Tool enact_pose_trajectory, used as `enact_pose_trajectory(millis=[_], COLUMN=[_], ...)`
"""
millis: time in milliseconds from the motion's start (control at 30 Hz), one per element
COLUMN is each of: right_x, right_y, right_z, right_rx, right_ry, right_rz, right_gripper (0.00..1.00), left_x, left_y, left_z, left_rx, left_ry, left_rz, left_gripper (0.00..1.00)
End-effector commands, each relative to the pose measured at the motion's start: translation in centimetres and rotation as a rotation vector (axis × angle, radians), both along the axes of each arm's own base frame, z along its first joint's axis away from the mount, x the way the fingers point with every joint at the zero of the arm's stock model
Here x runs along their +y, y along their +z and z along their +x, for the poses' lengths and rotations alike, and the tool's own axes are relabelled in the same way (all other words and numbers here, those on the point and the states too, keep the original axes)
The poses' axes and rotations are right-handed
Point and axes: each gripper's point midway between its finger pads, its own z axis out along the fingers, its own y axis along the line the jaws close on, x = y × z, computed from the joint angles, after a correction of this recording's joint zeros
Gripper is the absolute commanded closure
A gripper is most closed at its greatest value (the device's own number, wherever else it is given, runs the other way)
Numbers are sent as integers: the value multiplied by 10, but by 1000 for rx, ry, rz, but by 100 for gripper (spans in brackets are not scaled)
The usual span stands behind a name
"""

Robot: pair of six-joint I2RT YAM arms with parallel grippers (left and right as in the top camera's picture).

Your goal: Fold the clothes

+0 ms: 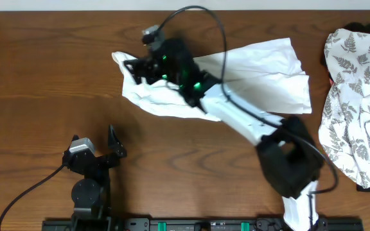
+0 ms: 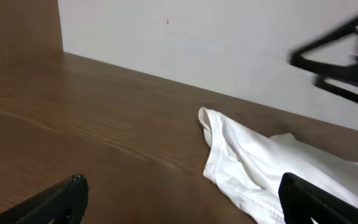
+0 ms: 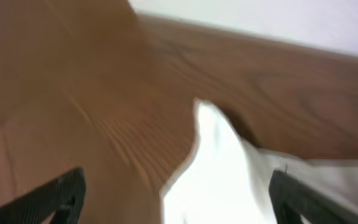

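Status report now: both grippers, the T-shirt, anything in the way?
Left gripper open, empty, parked aside. Right gripper open over left end of T-shirt. T-shirt bunched, not folded. Fern-print cloth lies right, apart.

1. Ahead and left of the left gripper — bare table, free passage.
2. Ahead-right of it: T-shirt edge, with the right arm and right gripper over it; blocked.
3. Between the right gripper's wide jaws: T-shirt corner; bare wood beyond.
4. Well behind it — fern-print cloth, heaped.
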Motion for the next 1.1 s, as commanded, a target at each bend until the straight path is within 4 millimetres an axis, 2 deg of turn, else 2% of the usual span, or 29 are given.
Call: enact_pose_trajectory(millis=[0, 167, 300, 400, 467, 533, 667, 733, 833, 1067], right_x=[-70, -179, -273, -319, -342, -359, -380, -386, -395, -411], right_y=[59, 47, 26, 6, -7, -15, -18, -19, -21, -24], right_z=[18, 10, -15, -37, -50, -59, -62, -65, -66, -65], right_rx=[-70, 88, 289, 450, 541, 603, 643, 659, 674, 687], right_ry=[-95, -278, -445, -503, -534, -559, -604, -617, -635, -675], right_rz=[-61, -285, -443, -502, -531, -542, -537, -537, -535, -521], right_gripper=[9, 9, 8, 8, 7, 5, 5, 5, 4, 3], left_x=[4, 4, 4, 4, 4, -5, -59, -67, -72, -99], left_y=[-17, -17, -14, -14, -13, -5, 18, 21, 19, 45], left_z=[0, 0, 0, 0, 0, 2, 2, -1, -6, -6], left_rx=[43, 43, 31, 28, 25, -10, -71, -41, 93, 464], left_ry=[19, 19, 19, 19, 19, -30, -344, -388, -406, -531], left_rz=[11, 11, 10, 9, 9, -12, -44, -106, -145, -242], left_gripper=[2, 2, 2, 2, 2, 2, 2, 2, 2, 2])
